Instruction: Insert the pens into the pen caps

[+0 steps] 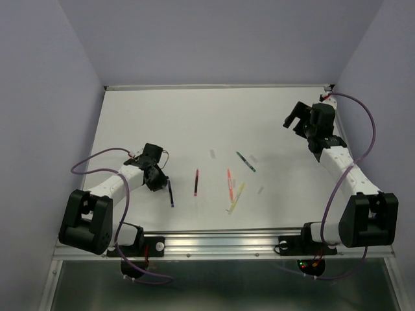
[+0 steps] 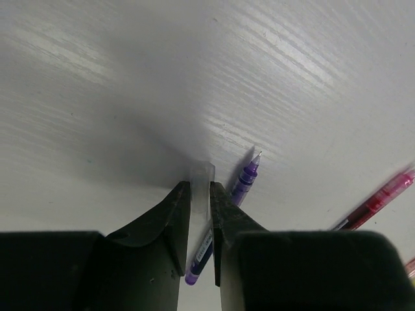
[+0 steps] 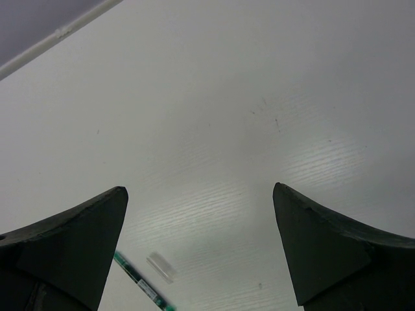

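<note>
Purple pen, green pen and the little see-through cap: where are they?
purple pen [image 2: 245, 181]: left wrist view, barrel near the tip.
green pen [image 1: 246, 162]: top view, middle of its barrel.
pen cap [image 2: 201, 173]: left wrist view, its upper end.

Robot lab: enclosed white table
</note>
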`<action>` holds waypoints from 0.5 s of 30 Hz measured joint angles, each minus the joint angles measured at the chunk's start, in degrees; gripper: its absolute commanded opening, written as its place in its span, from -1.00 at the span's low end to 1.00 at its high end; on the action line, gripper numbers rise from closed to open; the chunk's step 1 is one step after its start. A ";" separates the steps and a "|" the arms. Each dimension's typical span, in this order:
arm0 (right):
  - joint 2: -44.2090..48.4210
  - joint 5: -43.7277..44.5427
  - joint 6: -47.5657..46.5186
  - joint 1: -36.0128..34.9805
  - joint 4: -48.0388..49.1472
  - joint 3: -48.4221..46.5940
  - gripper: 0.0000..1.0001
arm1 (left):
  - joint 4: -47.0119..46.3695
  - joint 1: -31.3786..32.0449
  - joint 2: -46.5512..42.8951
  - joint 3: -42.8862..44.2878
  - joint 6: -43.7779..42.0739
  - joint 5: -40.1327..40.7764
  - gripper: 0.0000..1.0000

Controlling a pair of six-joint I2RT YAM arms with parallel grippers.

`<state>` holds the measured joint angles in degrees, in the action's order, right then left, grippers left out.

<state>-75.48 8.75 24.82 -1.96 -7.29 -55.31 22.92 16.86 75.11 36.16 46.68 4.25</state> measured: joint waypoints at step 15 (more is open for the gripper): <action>-0.70 -15.41 -10.49 -11.28 -1.57 -2.51 1.00 | 2.78 0.02 -0.02 3.48 0.83 5.66 -1.00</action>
<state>-76.18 -6.66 14.33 -13.23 -8.86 -57.82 25.69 16.88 75.09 39.64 47.51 9.91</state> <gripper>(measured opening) 0.998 0.257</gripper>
